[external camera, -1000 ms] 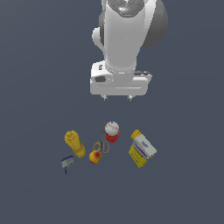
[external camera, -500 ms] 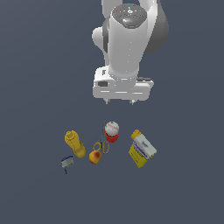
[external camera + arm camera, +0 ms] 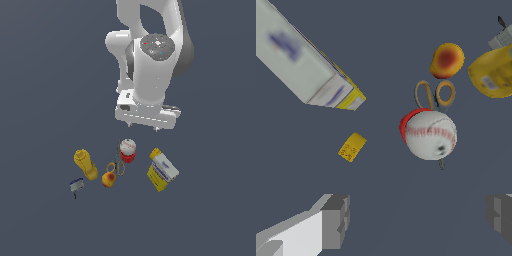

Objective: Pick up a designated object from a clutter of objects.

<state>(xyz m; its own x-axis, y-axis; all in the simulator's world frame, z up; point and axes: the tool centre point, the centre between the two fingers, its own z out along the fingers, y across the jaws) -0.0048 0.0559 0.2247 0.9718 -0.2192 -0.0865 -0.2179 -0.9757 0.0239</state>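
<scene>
gripper [image 3: 416,220] spread wide and empty, poised above the clutter. white baseball [image 3: 431,135] perched on the red cup [image 3: 406,125] mid-floor, between the yellow squeeze bottle [image 3: 86,164] and the yellow-white box [image 3: 162,170]. likely light, hard and smooth, prone to rolling off; best pinched across its widest girth.

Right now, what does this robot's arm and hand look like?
The arm is glossy white with rounded, bulky segments and dark grey joint bands; one round grey cap bears tiny coloured dots. Its hand is a white block ending in two blocky dark grey fingers.
</scene>
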